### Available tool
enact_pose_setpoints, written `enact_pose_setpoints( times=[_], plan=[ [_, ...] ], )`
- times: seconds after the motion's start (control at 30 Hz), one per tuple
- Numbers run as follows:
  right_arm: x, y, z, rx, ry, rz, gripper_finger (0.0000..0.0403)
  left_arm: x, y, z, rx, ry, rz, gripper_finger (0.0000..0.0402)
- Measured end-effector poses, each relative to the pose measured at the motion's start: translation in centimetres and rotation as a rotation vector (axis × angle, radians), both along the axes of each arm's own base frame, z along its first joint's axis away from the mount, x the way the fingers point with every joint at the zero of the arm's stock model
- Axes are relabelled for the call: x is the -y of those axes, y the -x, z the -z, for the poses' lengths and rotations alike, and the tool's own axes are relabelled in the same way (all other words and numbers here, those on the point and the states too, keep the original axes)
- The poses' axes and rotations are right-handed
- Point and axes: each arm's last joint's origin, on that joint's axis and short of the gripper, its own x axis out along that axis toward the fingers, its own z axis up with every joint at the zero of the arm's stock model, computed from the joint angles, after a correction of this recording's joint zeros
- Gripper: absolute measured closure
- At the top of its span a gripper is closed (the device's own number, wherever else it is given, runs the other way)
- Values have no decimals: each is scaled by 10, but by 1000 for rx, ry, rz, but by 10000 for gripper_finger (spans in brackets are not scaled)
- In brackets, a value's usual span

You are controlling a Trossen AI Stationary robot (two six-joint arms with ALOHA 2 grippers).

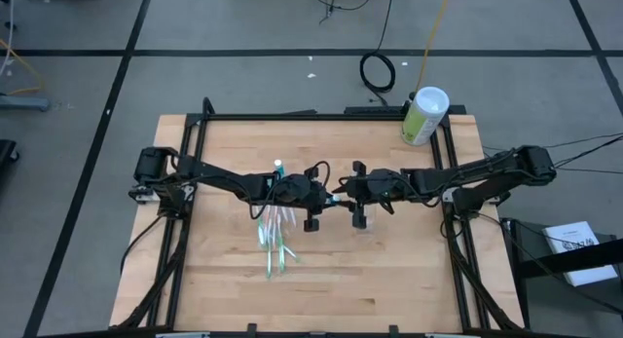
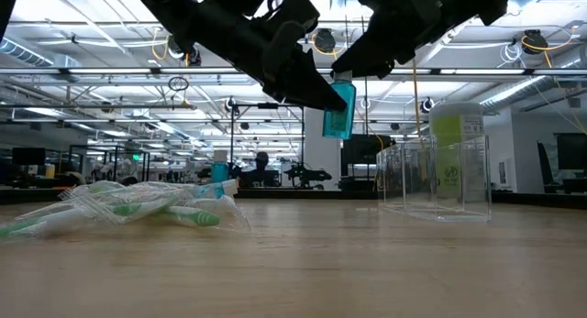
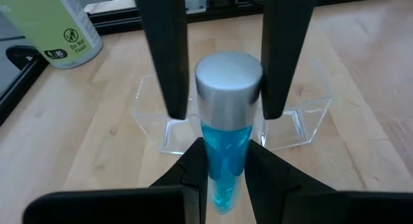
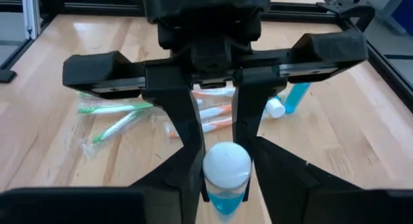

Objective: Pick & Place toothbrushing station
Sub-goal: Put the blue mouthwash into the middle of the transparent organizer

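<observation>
Blue tube (image 3: 222, 166) between both end effectors, midair

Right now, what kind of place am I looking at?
Probably a robotics lab or workshop: two arms work over a wooden table, cables trail on the floor, and workbenches fill a big hall behind.
</observation>
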Motion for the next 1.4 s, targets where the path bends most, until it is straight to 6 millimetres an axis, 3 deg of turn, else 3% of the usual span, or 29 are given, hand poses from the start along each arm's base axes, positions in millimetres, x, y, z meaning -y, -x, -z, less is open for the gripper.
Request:
enact_pose_setpoints(
  times=[0.97, 1.07, 1.4],
  plan=[
    [0, 8, -3, -39, 12, -6, 313, 0, -1, -2, 28, 11, -3, 322],
    [0, 14, -11, -21, 8, -6, 313, 1, -1, -5, 49, 32, -11, 290],
    [4, 48, -39, 20, -26, 50, 313, 0, 7, -26, 89, 58, -24, 115]
  ],
)
